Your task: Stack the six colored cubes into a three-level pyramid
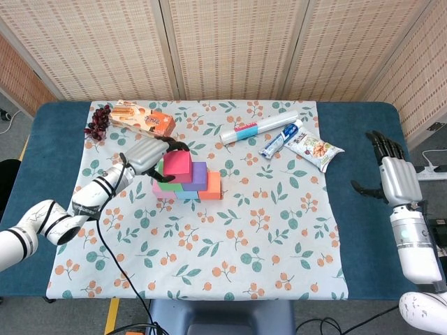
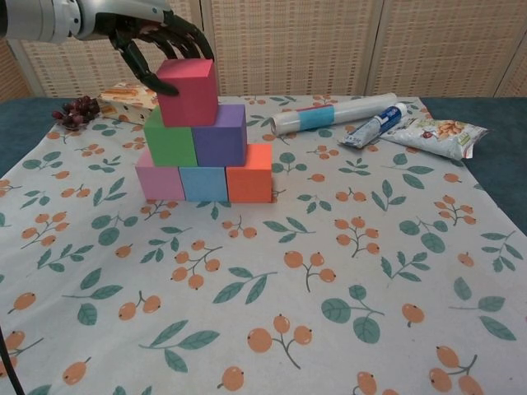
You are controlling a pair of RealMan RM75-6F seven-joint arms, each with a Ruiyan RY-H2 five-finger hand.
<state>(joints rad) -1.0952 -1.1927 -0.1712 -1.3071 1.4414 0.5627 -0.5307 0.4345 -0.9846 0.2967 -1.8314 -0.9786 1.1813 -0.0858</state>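
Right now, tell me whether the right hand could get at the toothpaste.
Probably yes. The right hand hangs open off the cloth's right side, and only the snack bag lies beside the toothpaste on that side; nothing stands between them.
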